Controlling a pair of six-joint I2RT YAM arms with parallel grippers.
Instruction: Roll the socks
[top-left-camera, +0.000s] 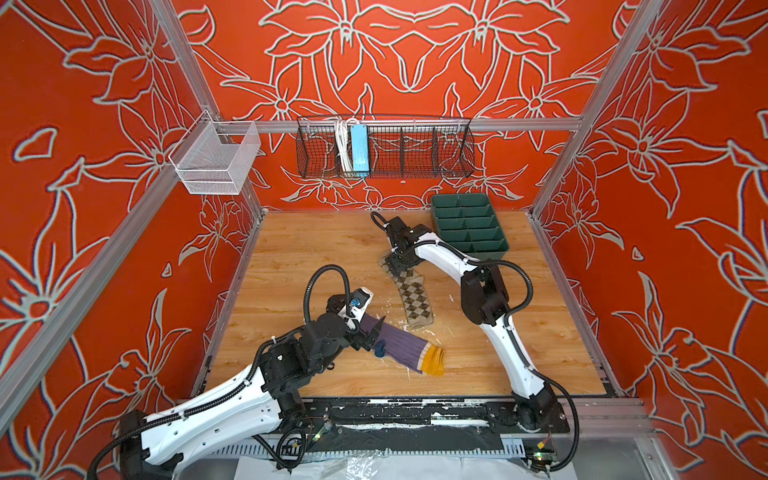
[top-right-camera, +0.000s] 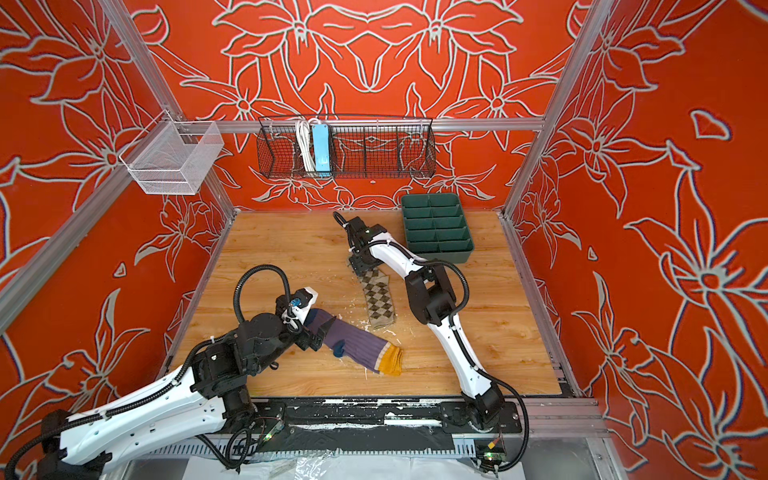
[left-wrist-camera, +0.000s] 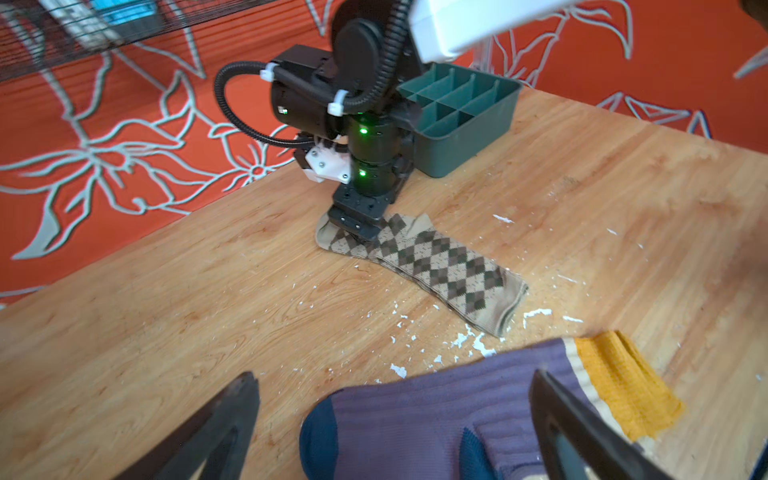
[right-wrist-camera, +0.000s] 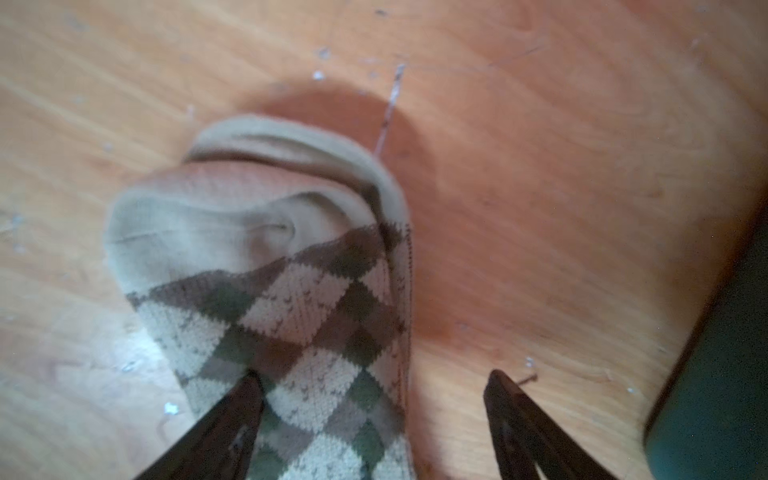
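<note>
The wooden table (top-left-camera: 291, 249) is seen bearing both socks, laid flat mid-table, with a green tray (top-left-camera: 469, 224) at the far right. The purple sock (top-left-camera: 399, 343) is straddled by the wide-open, empty left gripper (left-wrist-camera: 392, 374). The argyle sock (top-left-camera: 413, 297) is met at its far end by the right gripper (right-wrist-camera: 372, 372), jaws apart, nothing clamped.

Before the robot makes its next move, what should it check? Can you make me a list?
1. Left gripper open: ok.
2. Right gripper open: ok.
3. Purple sock between left jaws: ok.
4. Argyle sock centred between right jaws: not ok, off to one side.
5. Socks laid together: not ok, apart.
6. Right gripper touching table: cannot tell.
</note>
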